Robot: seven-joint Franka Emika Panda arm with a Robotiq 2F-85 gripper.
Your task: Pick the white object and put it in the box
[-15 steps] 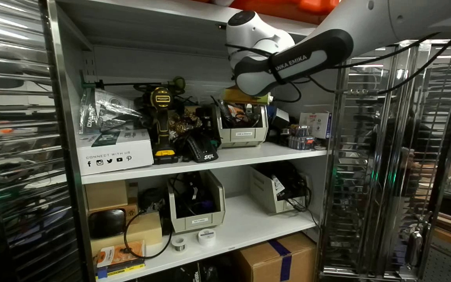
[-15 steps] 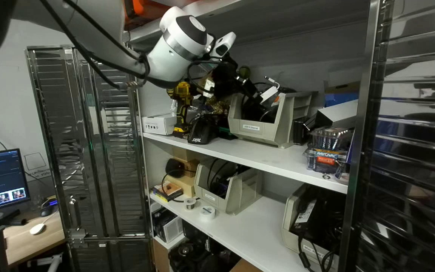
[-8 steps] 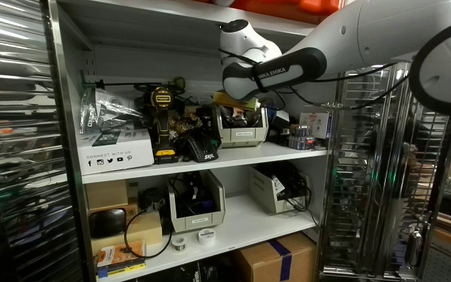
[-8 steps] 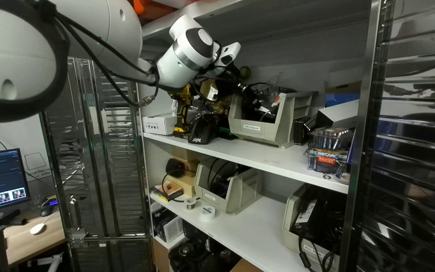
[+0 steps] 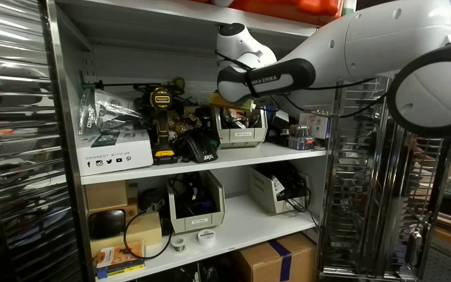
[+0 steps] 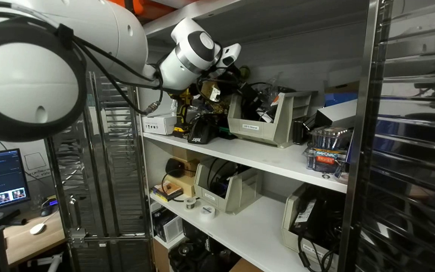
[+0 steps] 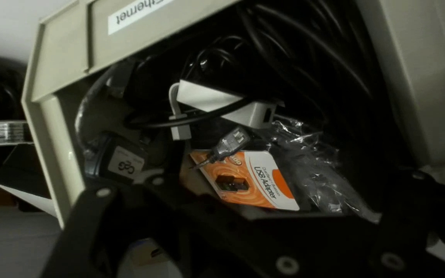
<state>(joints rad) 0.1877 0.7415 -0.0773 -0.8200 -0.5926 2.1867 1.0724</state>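
Observation:
The white object [image 7: 226, 102], a slim adapter with a short lead and plug, lies among black cables inside the beige box [image 7: 58, 50] labelled Ethernet. In an exterior view the white object [image 6: 264, 115] shows just behind the front wall of the box [image 6: 253, 132], below the dark gripper [image 6: 252, 96]. My gripper [image 7: 274, 179] reaches in over the box with its fingers spread wide to either side, partly dark in the wrist view. Nothing sits between the fingers; the white object is apart from them. The same box [image 5: 243, 137] stands on the upper shelf.
Also in the box are an orange USB adapter card [image 7: 245, 179] and a clear plastic bag [image 7: 323, 181]. On the same shelf stand a yellow-black drill [image 5: 162, 117] and battery packs [image 6: 325, 155]. A shelf board [image 5: 163, 15] runs above the arm.
A second ago the white object hung at my gripper's tips above the box. The arm has moved a little at about the same height, the gripper has opened, and the object has dropped into the box.

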